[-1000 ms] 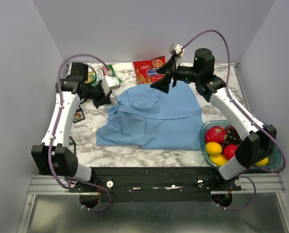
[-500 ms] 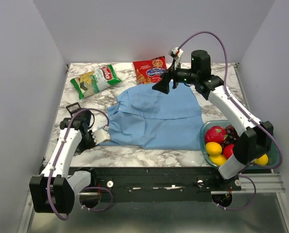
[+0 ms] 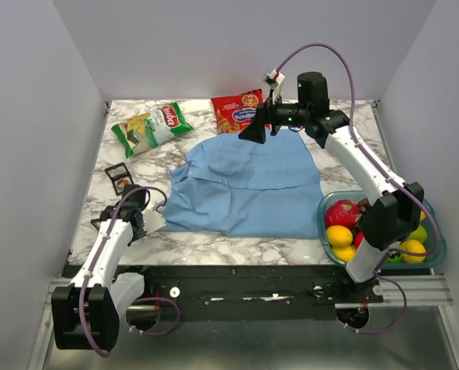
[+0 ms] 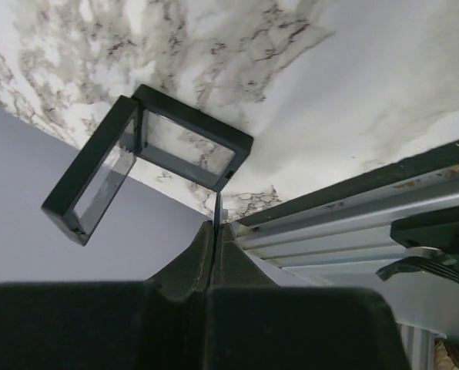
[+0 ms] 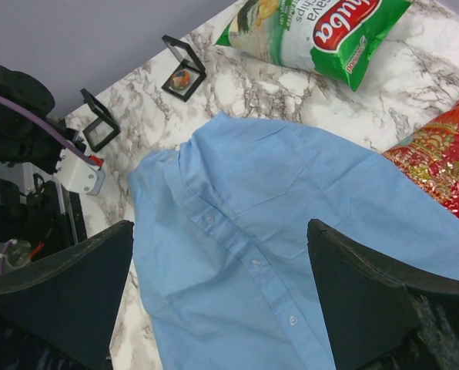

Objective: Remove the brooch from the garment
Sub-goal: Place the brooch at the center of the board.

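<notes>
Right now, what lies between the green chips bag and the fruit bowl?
The blue shirt, spread on the marble table; the top view shows it plainly.

The top view is lit evenly and softly, and only faint shadows are cast on the table [image 3: 214, 247] beneath the arms. In the left wrist view the table is washed out toward the upper right, and the left fingers [image 4: 191, 262] are rendered dark and blurred. In the right wrist view the shirt [image 5: 291, 254] is shown sharp, while the right fingers [image 5: 60, 301] are left dark and soft-edged.

Plain grey walls [image 3: 214, 46] enclose an apparently marble table [image 3: 214, 245].
</notes>
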